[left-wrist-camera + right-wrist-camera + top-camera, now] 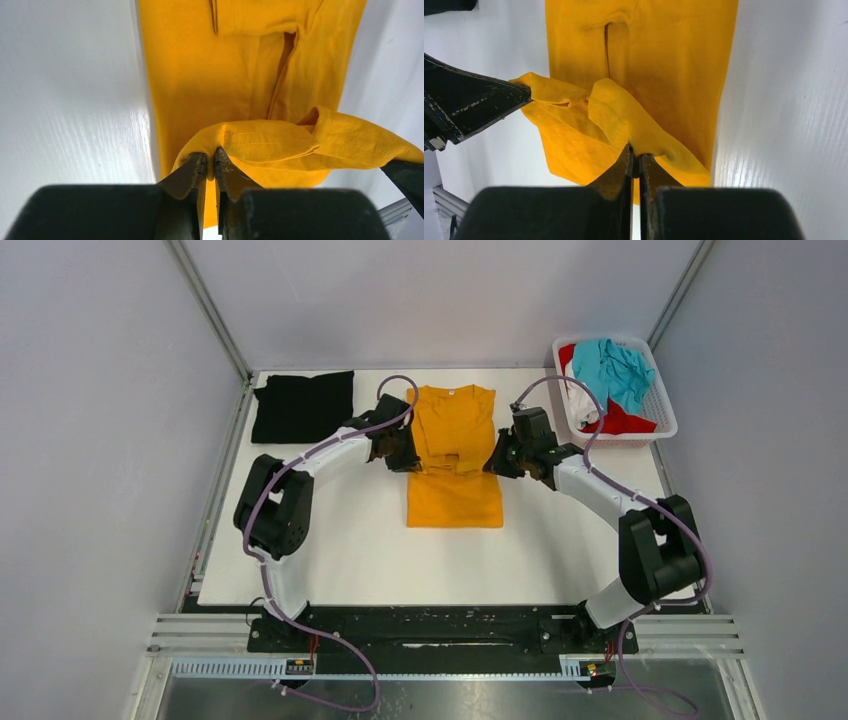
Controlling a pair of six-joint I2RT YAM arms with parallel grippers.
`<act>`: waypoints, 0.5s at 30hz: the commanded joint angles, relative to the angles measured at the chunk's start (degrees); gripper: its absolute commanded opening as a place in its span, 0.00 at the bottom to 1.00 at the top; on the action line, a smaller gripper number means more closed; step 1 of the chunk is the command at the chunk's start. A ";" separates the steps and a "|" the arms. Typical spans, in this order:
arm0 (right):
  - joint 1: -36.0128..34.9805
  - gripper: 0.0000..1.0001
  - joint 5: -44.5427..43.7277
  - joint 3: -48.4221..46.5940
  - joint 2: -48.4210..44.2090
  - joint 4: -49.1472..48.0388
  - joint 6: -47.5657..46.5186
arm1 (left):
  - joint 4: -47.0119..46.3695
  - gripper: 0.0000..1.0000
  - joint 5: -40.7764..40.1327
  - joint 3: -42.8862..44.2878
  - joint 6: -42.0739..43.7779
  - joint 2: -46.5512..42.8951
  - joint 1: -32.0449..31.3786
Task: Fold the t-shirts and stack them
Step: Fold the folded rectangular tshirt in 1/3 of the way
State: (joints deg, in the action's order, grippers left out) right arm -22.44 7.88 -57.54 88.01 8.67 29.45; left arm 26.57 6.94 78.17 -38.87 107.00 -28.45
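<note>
Wrist views: left claw [210, 159], right claw [636, 157] clamped onto raised orange-yellow t-shirt [210, 75] edge.

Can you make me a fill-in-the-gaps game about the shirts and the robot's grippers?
1. The orange-yellow shirt is pinched by ____ grippers: the left gripper and the right gripper.
2. The folded shirt at the table's far left corner is ____.
3. The teal shirt lies in the white ____.
Missing words: two; black; basket.

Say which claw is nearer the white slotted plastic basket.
Right. The right claw pinches the orange-yellow cloth t-shirt on the side facing the white slotted plastic basket; the left claw, its far side.
</note>
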 commanded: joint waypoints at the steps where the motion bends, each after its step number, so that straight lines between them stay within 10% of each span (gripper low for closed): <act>1: 1.12 0.07 0.33 -4.41 3.48 -2.52 -0.31 | -0.71 0.11 1.83 5.20 1.77 3.09 1.21; 4: 1.83 0.15 -0.09 -5.50 6.71 -3.92 0.55 | -0.76 0.23 2.57 6.84 1.84 5.18 2.16; 10: 3.19 0.73 1.86 -8.23 8.30 -3.93 0.81 | -1.11 0.72 3.06 8.44 2.34 3.64 4.05; 15: 3.19 0.77 1.02 -2.56 2.11 -2.78 -0.03 | -4.58 0.78 3.91 -0.38 2.61 -5.63 3.99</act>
State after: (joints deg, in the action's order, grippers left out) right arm -19.38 8.67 -62.72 96.60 6.55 30.24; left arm 25.43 8.99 82.67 -37.12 111.46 -24.38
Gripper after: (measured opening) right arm 0.761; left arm 0.766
